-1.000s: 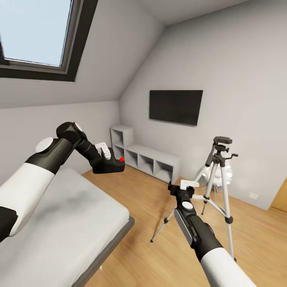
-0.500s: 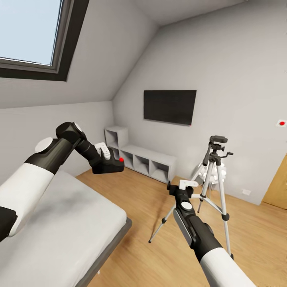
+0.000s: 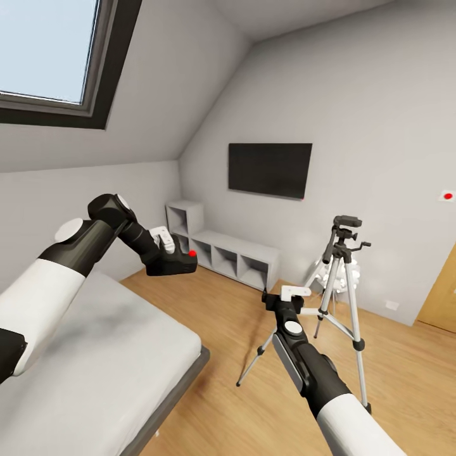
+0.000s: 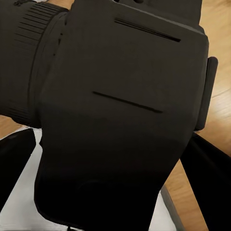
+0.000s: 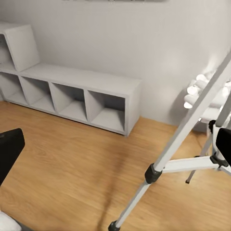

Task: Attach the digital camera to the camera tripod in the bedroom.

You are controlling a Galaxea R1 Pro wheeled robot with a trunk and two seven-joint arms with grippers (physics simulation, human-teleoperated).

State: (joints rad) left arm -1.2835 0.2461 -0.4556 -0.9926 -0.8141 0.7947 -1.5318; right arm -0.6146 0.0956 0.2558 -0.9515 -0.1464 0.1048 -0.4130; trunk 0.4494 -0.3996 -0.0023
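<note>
Bedroom point(image 3: 354, 82): grey walls, sloped ceiling, skylight point(image 3: 47, 50) at 10 o'clock in head view, light wood floor point(image 3: 240, 405)
Bed point(image 3: 95, 361) at 8 o'clock, white top, grey frame
Black TV point(image 3: 270, 170) wall-mounted just above centre; low grey cubby shelf point(image 3: 221, 253) under it, also seen in right wrist view point(image 5: 72, 91)
Oak door point(image 3: 443, 291) edge at 3 o'clock
Camera tripod point(image 3: 339, 297) standing on floor at 4 o'clock of centre, silver legs spread, black head on top, pan handle angled down; white ball-cluster lamp point(image 3: 349, 275) right behind it. Leg and black clamp close up in right wrist view point(image 5: 187, 144)
Left gripper point(image 3: 166, 250) up at 9 o'clock over the bed's far end, clamped on the digital camera point(image 3: 174, 263), red button facing up; well apart from tripod. Black camera body and ribbed lens close up in left wrist view point(image 4: 120, 115)
Right gripper point(image 3: 295, 292) at centre-low, just beside the tripod's near legs in head view, contact unclear; claw state cannot be told, only dark finger edges visible in wrist view
</note>
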